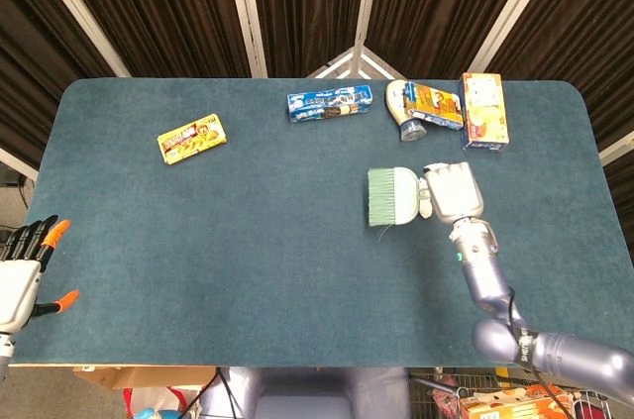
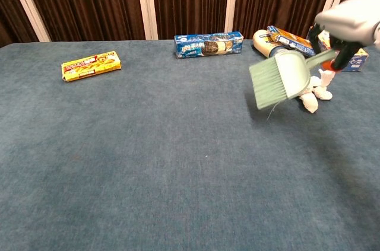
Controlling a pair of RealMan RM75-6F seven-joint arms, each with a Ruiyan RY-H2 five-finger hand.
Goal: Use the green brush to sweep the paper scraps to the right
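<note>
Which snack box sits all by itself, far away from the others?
The yellow box, alone toward the table's left. The blue cookie box and orange box sit along the far edge, nearer the brush.

Pale grey right hand (image 1: 453, 191), silver-lilac forearm, black orange-tipped left hand (image 1: 25, 265)

A staged robot test space was indicated: a table (image 1: 198, 241) covered in blue-green felt was enclosed by dark pleated curtains (image 1: 168, 3) on white frames, and packaged snacks (image 1: 330, 103) were laid out as props.
</note>
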